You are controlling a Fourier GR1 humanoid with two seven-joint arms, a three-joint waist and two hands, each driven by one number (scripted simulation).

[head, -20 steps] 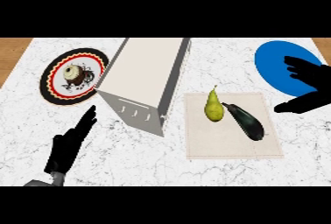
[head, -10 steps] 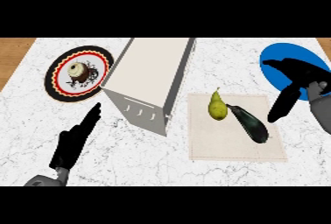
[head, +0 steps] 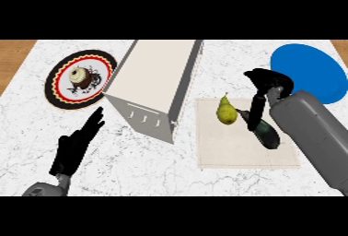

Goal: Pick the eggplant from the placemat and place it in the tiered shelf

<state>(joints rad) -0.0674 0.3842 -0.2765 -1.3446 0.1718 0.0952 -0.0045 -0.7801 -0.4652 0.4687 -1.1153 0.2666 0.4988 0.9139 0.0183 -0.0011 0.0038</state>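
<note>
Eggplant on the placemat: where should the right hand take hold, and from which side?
Probably across its thick middle, coming from above. The eggplant lies flat and slanted on the placemat, so the fingers should straddle its narrow width. The right hand hangs over its upper end. The pear lies close on the left, so keep to the eggplant's lower-right half.

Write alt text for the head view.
The right hand reaches down over the dark eggplant, which lies beside a pear on the placemat. Left of it stands the white tiered shelf; the left hand rests open at lower left.
</note>
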